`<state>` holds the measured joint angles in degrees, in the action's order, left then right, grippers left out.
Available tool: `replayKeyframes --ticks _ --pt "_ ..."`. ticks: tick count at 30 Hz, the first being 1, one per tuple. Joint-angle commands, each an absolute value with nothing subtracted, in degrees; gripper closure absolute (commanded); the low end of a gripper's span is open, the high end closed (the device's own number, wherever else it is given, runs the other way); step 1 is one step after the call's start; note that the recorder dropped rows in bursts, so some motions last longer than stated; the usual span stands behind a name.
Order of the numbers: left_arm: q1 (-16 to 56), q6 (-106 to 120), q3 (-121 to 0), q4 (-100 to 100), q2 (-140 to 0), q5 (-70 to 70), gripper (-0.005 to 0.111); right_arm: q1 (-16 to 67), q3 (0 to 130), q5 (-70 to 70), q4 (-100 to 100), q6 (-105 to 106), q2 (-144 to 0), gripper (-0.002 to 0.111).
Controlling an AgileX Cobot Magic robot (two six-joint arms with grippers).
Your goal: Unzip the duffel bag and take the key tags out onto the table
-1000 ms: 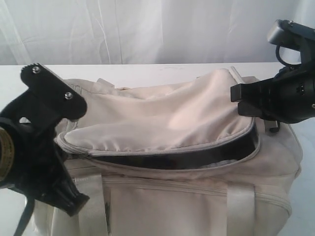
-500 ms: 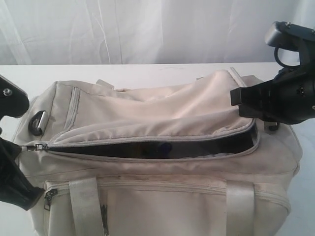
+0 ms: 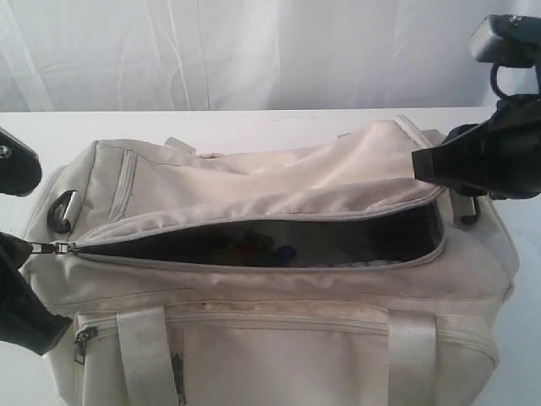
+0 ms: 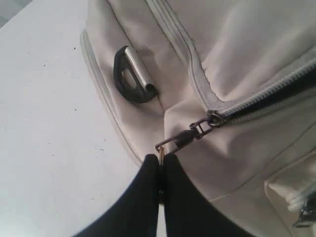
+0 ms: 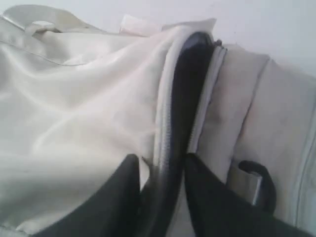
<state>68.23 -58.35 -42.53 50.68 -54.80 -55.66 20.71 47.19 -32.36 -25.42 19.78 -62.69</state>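
Note:
The cream duffel bag (image 3: 279,313) lies on the white table (image 3: 254,123) with its top zipper run open, a long dark slot across the top. Inside the slot the key tags (image 3: 247,250) show dimly as red, yellow and blue bits. My left gripper (image 4: 161,158) is shut on the metal zipper pull (image 4: 185,139) at the bag's left end (image 3: 61,249). My right gripper (image 5: 160,160) is at the bag's right end (image 3: 427,165). Its jaws stand apart, and the flap's zipper edge (image 5: 170,123) lies between them.
A black D-ring (image 4: 132,75) hangs on the bag's left end, another (image 5: 259,180) on the right end. Two satin handles (image 3: 148,355) drape down the near side. A white curtain (image 3: 254,51) backs the table. Bare tabletop (image 4: 44,123) lies left of the bag.
My left gripper has drawn the zipper pull to the bag's left end, moving out to the view's left edge. The slot gapes wider. My right jaws have parted off the flap.

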Motion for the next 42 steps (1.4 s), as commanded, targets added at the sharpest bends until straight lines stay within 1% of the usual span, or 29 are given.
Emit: replayKeyframes --ticks 1,3,8,12,15,20,25,31,33,37,42 --pt "68.1 -57.7 -42.0 52.1 -54.1 -59.3 0.107 20.6 47.9 -32.8 -24.8 24.9 -58.2 0.052" --pt "68.1 -55.9 -42.0 52.1 -54.1 -58.9 0.107 20.6 48.6 -33.9 -25.9 28.0 -56.2 0.047" --pt "68.1 -51.6 -42.0 53.7 -54.1 -57.0 0.107 21.9 49.5 -39.6 -37.0 41.9 -53.6 0.047" --pt "68.1 -48.3 -42.0 54.1 -53.9 -54.5 0.107 26.1 49.5 -46.7 -46.7 59.4 -54.6 0.047" --pt "68.1 -46.8 -42.0 54.1 -53.9 -52.4 0.107 29.7 49.5 -47.2 -49.5 66.8 -56.3 0.047" --pt "68.1 -45.7 -42.0 54.1 -53.9 -51.8 0.107 36.6 49.5 -40.9 -50.7 74.3 -60.4 0.047" --pt "68.1 -43.6 -42.3 53.8 -53.9 -47.1 0.107 43.9 49.5 -34.3 -52.0 80.1 -66.8 0.047" --pt "68.1 -40.8 -43.8 53.7 -53.9 -44.7 0.107 52.2 49.5 -20.7 -55.8 84.9 -74.4 0.047" --pt "68.1 -39.3 -44.3 53.6 -53.9 -45.0 0.107 54.4 49.6 -16.9 -57.6 85.5 -76.8 0.047" --pt "68.1 -37.2 -45.3 53.5 -53.9 -50.3 0.107 58.2 50.9 -16.0 -59.0 85.5 -81.1 0.047" --pt "68.1 -34.0 -46.9 53.2 -53.7 -54.9 0.107 63.2 53.2 -6.1 -59.4 85.5 -85.0 0.047"
